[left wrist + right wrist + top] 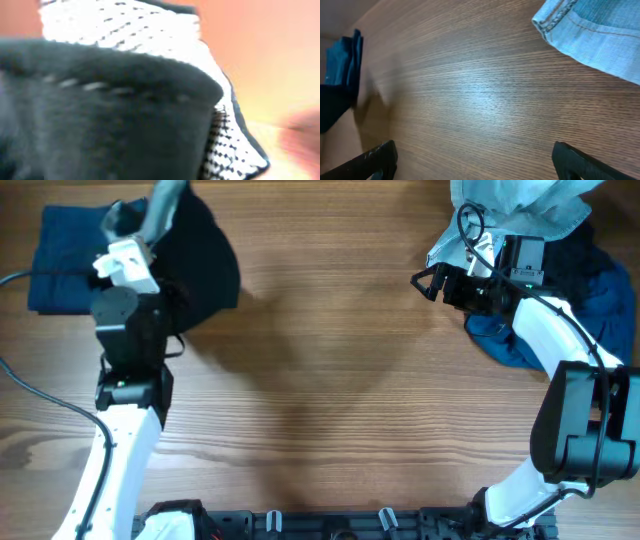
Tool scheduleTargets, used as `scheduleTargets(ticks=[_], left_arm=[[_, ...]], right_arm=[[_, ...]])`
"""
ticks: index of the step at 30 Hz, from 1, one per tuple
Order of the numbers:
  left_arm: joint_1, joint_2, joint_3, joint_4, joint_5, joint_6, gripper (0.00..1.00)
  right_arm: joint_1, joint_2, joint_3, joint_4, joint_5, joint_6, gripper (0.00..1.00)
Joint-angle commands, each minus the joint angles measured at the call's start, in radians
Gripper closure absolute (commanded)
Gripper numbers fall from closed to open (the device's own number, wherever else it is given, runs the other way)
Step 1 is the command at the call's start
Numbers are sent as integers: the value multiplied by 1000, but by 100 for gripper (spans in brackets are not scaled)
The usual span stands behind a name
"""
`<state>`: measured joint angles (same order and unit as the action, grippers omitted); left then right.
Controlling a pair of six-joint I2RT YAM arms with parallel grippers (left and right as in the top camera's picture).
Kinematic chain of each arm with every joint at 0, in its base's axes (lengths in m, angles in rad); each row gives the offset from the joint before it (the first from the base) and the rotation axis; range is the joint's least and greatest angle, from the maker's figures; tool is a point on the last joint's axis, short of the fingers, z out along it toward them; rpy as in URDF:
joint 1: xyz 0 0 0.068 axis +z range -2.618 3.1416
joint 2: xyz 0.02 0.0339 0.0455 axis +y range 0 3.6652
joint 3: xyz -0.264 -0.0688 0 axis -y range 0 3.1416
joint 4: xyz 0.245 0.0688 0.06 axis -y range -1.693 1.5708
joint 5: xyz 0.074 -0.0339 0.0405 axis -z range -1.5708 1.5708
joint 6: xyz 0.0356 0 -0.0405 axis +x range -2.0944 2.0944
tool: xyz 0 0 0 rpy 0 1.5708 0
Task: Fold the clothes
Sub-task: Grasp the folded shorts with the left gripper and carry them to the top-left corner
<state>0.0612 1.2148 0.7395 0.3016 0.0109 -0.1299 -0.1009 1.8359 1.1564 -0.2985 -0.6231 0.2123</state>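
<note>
The black shorts (205, 260) hang in the air at the back left, held up by one edge. My left gripper (136, 222) is shut on that raised edge. In the left wrist view black fabric (100, 115) fills the frame, its white mesh lining (150, 30) shows behind, and the fingers are hidden. A folded dark blue piece (62, 260) lies left of the shorts. My right gripper (428, 280) hangs open over bare wood (474, 147), near a pale-blue denim piece (600, 35) (520, 205).
A royal-blue and dark garment heap (600, 310) lies at the right edge under the right arm. The wooden table (330, 380) stretches between the two arms. A black rail (330, 525) runs along the front edge.
</note>
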Motion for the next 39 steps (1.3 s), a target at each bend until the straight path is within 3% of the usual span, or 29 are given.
scheduleTargets(ticks=[1, 5, 11, 14, 16, 18, 22, 27, 30, 35, 39], left_arm=[[62, 45, 23, 153, -12, 127, 96], [75, 85, 53, 304, -25, 127, 96], [108, 194, 189, 340, -66, 187, 96], [140, 300, 266, 339, 45, 187, 96], [169, 380, 327, 325, 216, 185, 96], [187, 420, 384, 244, 362, 167, 96], [216, 458, 541, -59, 666, 137, 96], [258, 460, 714, -303, 844, 137, 96], [293, 461, 773, -327, 832, 137, 96], [317, 503, 776, -309, 685, 117, 95], [317, 605, 778, -257, 708, 38, 94]], right_arm=[[3, -30, 9, 3, -30, 8, 0], [3, -30, 9, 1, -29, 7, 0], [3, -30, 9, -2, -31, 16, 0], [3, -30, 9, -5, -33, 27, 0], [3, -30, 9, -7, -33, 27, 1], [3, -30, 9, -8, -33, 27, 1], [3, -30, 9, 0, -32, 27, 0], [3, -30, 9, -5, -33, 27, 0], [3, -30, 9, -16, -33, 27, 0], [14, -30, 9, -9, -33, 27, 0], [37, -30, 9, -6, -33, 27, 0]])
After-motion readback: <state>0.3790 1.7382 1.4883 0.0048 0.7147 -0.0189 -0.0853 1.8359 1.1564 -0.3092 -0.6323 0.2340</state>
